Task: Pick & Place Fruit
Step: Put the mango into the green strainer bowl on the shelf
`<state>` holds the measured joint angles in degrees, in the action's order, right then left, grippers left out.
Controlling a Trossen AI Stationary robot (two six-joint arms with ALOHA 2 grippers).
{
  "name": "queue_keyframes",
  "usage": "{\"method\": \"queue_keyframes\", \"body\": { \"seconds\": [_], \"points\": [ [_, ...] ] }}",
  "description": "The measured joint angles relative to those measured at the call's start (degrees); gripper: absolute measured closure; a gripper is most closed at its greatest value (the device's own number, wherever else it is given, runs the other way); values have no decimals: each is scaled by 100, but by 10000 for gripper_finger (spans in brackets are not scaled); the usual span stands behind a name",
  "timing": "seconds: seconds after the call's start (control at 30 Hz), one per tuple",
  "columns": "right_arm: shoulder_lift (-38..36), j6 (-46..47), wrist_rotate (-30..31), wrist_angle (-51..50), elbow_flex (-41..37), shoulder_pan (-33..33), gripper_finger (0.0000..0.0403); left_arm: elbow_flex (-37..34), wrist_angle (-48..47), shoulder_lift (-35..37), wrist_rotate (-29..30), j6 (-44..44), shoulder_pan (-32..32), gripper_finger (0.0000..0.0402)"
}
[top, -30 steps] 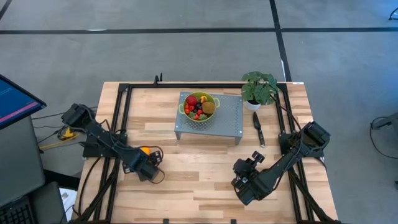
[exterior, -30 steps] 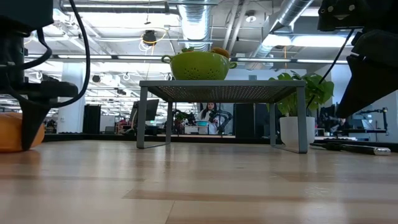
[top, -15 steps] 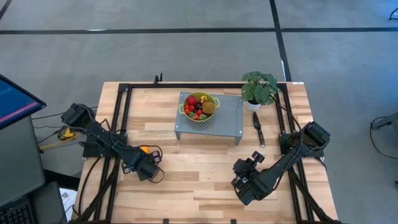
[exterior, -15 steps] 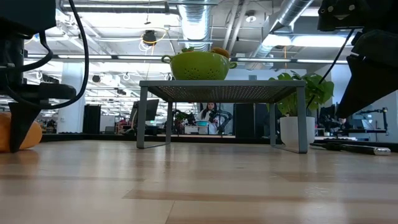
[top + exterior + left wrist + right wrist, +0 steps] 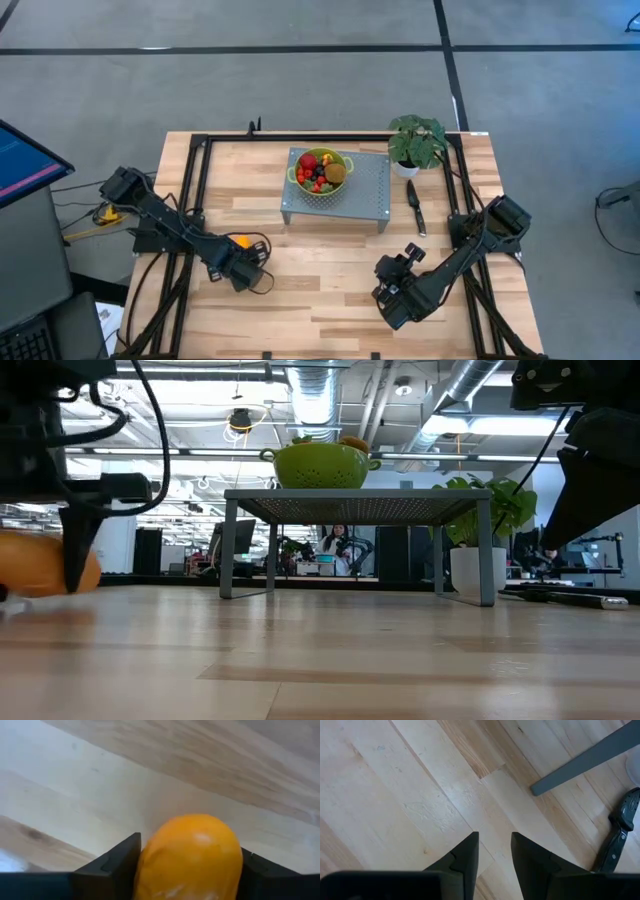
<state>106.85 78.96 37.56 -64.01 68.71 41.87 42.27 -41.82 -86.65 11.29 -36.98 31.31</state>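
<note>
High view showed the left pincer (image 5: 243, 268) at the lower left of the desk (image 5: 330, 300), its 2 fingers pinching an orange fruit (image 5: 189, 857). At lower right, the right pincer (image 5: 494, 851) hung slightly spread, holding nothing.

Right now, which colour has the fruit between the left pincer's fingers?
Orange-yellow. The fruit shows best in the left wrist view, held in the left pincer.

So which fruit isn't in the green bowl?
The orange fruit, clamped between the left gripper's fingers low over the table; the other fruit sits in the bowl.
</note>
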Motion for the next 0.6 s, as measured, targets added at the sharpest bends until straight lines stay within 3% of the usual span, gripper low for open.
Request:
{"method": "queue_keyframes", "body": {
  "seconds": [0.2,0.6],
  "points": [
    [0,0,0,0,0,0,294,119,1152,2,97,67,4,190],
    [0,0,0,-2,0,2,294,205,4803,267,390,1522,11,191]
  ]
}}
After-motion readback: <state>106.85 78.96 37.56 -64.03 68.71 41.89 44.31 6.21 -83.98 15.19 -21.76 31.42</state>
